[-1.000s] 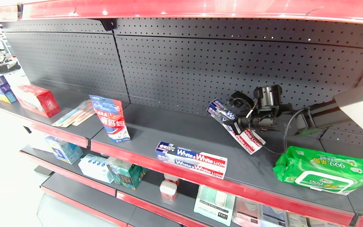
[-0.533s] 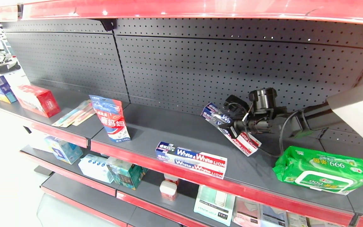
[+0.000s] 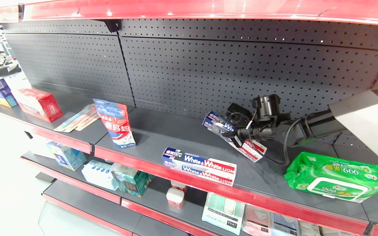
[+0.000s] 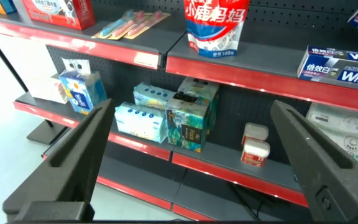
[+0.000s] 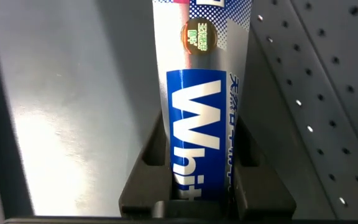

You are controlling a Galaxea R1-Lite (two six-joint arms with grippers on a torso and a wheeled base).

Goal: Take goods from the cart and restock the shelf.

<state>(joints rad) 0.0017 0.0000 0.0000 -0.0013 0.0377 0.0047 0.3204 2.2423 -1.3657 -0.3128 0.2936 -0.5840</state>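
Note:
My right gripper (image 3: 238, 132) is shut on a toothpaste box (image 3: 231, 136), blue, white and red, held slanted just above the dark shelf board (image 3: 176, 131) near the pegboard back. The right wrist view has the same toothpaste box (image 5: 201, 106) clamped between both fingers (image 5: 154, 155), over the grey shelf. A second toothpaste box (image 3: 200, 165) lies flat along the shelf's red front edge. My left gripper (image 4: 191, 155) stands open with nothing between its fingers, low in front of the lower shelves.
A green wet-wipe pack (image 3: 336, 175) lies right of the held box. A standing red-blue pouch (image 3: 115, 123), toothbrush packs (image 3: 77, 119) and a red carton (image 3: 38, 104) sit to the left. Bare board lies between the pouch and the held box. Lower shelves hold tissue packs (image 4: 146, 118).
My right arm has carried the toothpaste box leftward and slightly down toward the shelf board. Everything else on the shelf has stayed put.

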